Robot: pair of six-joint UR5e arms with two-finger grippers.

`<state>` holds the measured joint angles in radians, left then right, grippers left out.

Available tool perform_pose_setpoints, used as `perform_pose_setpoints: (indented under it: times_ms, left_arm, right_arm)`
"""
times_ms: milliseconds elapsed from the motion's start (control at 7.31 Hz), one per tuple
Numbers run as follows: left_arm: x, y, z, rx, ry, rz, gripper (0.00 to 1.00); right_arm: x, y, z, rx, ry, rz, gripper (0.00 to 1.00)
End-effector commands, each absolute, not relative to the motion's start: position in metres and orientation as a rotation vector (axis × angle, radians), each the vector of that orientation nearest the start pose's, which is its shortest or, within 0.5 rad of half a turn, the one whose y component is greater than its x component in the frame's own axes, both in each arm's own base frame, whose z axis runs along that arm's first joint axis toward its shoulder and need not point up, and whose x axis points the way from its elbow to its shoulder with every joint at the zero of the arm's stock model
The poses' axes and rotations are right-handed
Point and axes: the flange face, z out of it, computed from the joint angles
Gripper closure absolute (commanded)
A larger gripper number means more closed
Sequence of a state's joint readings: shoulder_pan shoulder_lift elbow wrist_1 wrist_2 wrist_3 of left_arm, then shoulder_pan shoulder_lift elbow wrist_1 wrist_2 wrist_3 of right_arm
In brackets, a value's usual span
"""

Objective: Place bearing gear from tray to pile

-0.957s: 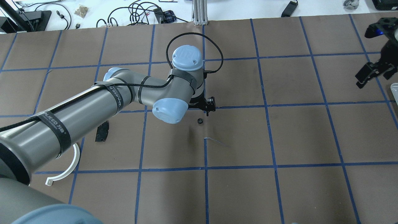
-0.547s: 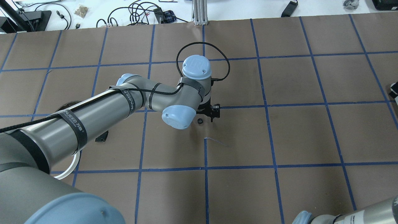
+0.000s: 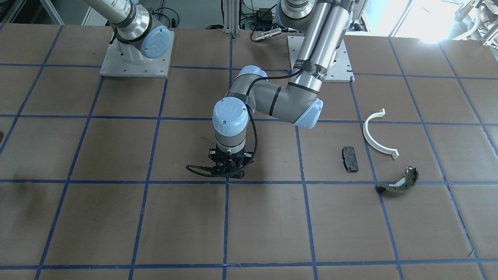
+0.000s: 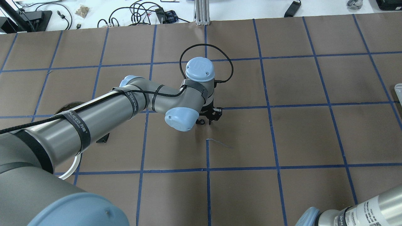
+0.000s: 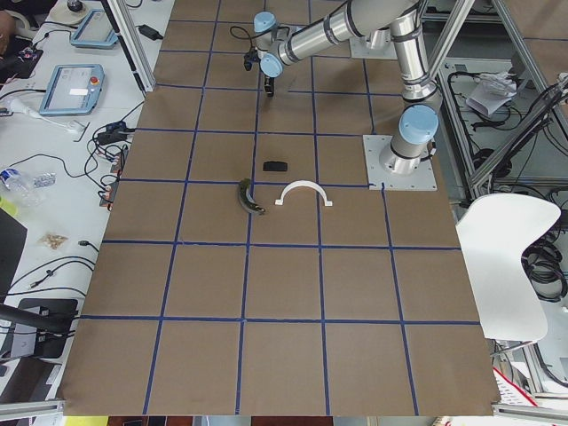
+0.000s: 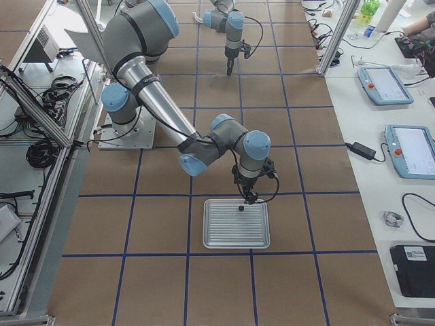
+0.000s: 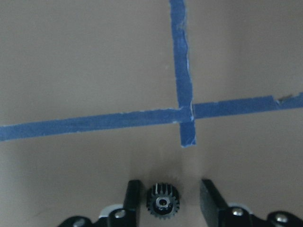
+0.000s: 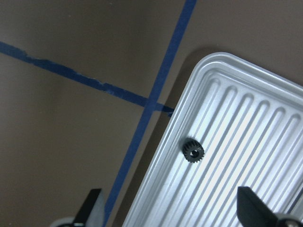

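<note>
Pickup stage: straddling bearing gear (image 7: 162,202) with left end effector (image 7: 169,188) spread apart; next, clamp squarely, carry to pile (image 3: 350,158).

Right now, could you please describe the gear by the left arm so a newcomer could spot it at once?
Find the left hand, low over the brown table beside a blue tape crossing. Between its open fingers lies a small black toothed gear on bare paper, whereas the other gear sits on the ribbed metal tray.
</note>
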<state>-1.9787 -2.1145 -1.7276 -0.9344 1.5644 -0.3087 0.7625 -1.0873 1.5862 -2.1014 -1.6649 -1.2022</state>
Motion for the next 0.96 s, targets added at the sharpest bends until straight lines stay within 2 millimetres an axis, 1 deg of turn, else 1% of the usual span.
perform_pose_setpoints:
  times_ms: [0, 137, 274, 410, 547, 684, 821]
  left_arm:
    - [-0.365, -0.514, 0.184, 0.161, 3.135, 0.058, 0.88]
    - [-0.358, -0.519, 0.193, 0.169, 3.14, 0.035, 0.91]
    - [-0.337, -0.537, 0.208, 0.17, 3.16, 0.006, 0.91]
    - [-0.305, -0.555, 0.217, 0.158, 3.203, 0.015, 0.91]
    - [-0.274, -0.564, 0.231, 0.203, 3.198, 0.034, 0.91]
    - [-0.236, -0.571, 0.246, 0.262, 3.185, 0.068, 0.91]
    - [-0.188, -0.579, 0.264, 0.233, 3.191, 0.084, 0.91]
  right_arm:
    - [-0.406, -0.55, 0.232, -0.638, 3.142, 0.083, 0.0]
    - [-0.412, -0.551, 0.219, -0.674, 3.119, 0.043, 0.0]
    - [-0.417, -0.548, 0.209, -0.646, 3.115, 0.045, 0.0]
    - [-0.418, -0.549, 0.204, -0.647, 3.107, 0.049, 0.0]
    - [-0.418, -0.549, 0.202, -0.65, 3.106, 0.052, 0.0]
    - [-0.418, -0.549, 0.192, -0.643, 3.093, 0.064, 0.07]
    - [-0.418, -0.549, 0.189, -0.642, 3.089, 0.068, 0.09]
